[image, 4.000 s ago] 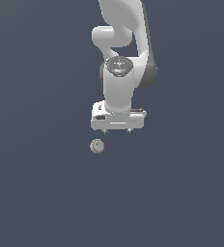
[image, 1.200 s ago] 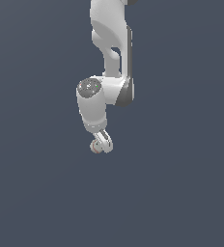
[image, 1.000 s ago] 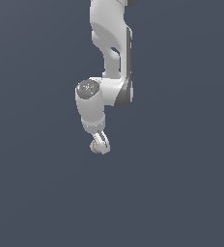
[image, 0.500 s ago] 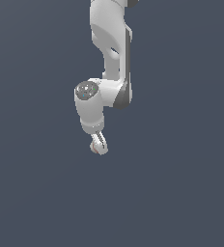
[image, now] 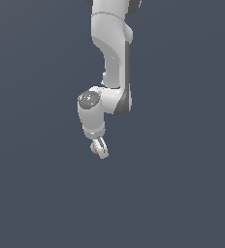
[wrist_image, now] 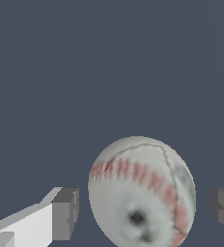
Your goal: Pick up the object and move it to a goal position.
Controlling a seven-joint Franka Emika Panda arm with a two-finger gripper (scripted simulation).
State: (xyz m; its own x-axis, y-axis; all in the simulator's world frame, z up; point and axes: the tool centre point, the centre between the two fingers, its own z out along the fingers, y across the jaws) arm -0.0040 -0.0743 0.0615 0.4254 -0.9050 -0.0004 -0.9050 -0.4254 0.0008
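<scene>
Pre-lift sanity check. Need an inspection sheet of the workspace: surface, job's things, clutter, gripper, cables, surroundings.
Surface: plain dark grey-blue ground, no marks seen.
Job's things: off-white ball with reddish seams sits between the fingers; a gap shows on each side in the wrist view. In the exterior view only a sliver of it shows beside the fingers.
Clutter: nothing seen.
Gripper: gripper open around the ball, its grey pads not touching it; whether the ball rests on the ground cannot be told.
Cables: nothing seen.
Surroundings: nothing seen; no goal marker visible.
</scene>
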